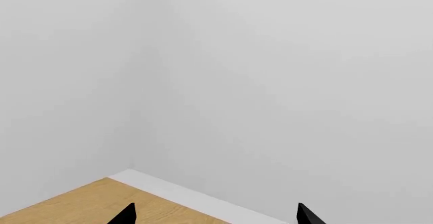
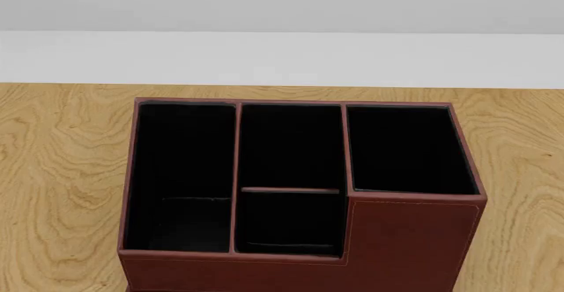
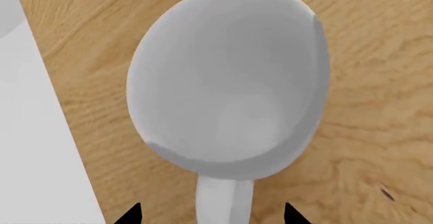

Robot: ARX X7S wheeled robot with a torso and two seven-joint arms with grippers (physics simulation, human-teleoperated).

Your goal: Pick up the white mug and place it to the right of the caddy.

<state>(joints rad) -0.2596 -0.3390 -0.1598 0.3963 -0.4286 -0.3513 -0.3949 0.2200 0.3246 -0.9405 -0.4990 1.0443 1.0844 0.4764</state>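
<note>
Right wrist view: glossy white ceramic mug [image 3: 230, 82] upright on the wood-grain counter [image 3: 365, 133], handle between the right gripper's [image 3: 211, 215] spread jaws, nothing gripped. Left gripper [image 1: 215, 215] jaws apart, empty. Reddish-brown leather-look caddy [image 2: 405, 239] fills head view.

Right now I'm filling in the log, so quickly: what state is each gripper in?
Left gripper: open, holding nothing.
Right gripper: open, fingertips either side of the white mug's handle, not gripping it.
</note>
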